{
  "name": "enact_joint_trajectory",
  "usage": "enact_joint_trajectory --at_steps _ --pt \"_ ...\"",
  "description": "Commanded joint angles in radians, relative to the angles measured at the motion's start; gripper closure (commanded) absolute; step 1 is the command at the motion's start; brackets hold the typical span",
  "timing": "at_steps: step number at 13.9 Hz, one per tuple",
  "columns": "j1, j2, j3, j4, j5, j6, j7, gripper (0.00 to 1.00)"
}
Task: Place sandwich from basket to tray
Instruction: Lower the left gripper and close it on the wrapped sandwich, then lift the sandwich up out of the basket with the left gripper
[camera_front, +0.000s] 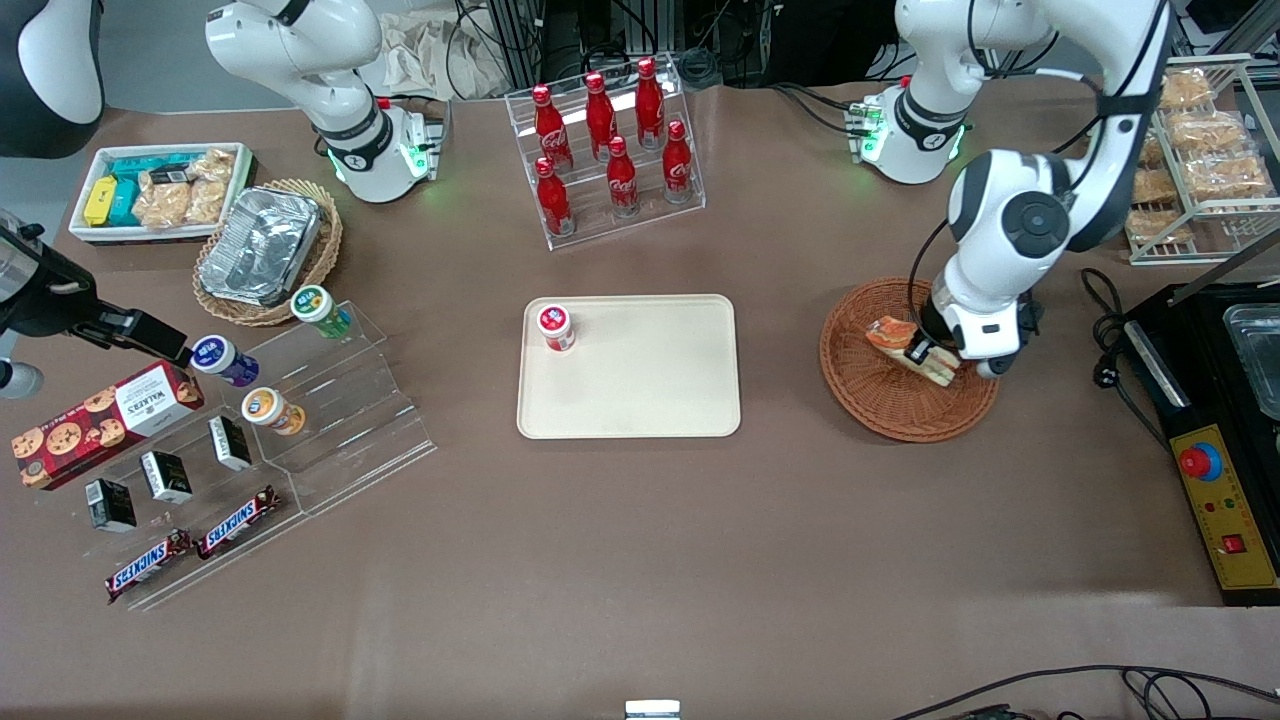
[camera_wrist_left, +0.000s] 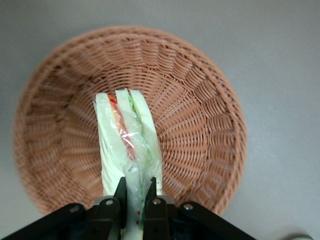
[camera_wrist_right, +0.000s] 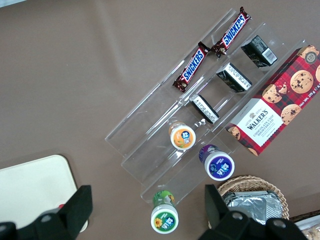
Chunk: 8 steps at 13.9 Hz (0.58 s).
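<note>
The sandwich (camera_front: 905, 345) (camera_wrist_left: 129, 145) is a plastic-wrapped white-bread wedge with orange-red and green filling, above the reddish-brown wicker basket (camera_front: 880, 405) (camera_wrist_left: 200, 100) toward the working arm's end of the table. My gripper (camera_front: 935, 358) (camera_wrist_left: 135, 192) is raised above the basket, shut on the sandwich: the two black fingers pinch its wrapped edge. The wedge stands on edge and points away from the gripper. The cream-beige tray (camera_front: 640, 395) lies in the middle of the table, apart from the basket.
A small red-capped jar (camera_front: 555, 326) stands on a corner of the tray. A clear rack of red cola bottles (camera_front: 610, 150) stands farther from the camera than the tray. A black device with a red button (camera_front: 1215, 470) lies beside the basket at the table's end.
</note>
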Motion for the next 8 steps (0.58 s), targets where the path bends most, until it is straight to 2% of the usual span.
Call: enact_joint_trajectory --at_steps 1,5,8 --pt "0.005 0.007 0.0 0.242 0.004 -0.285 0.042 1.0" --pt "0.018 0.001 0.002 0.401 -0.003 -0.476 0.229 1.0" --pt "0.018 0.002 0.002 0.522 -0.055 -0.622 0.411 1.0"
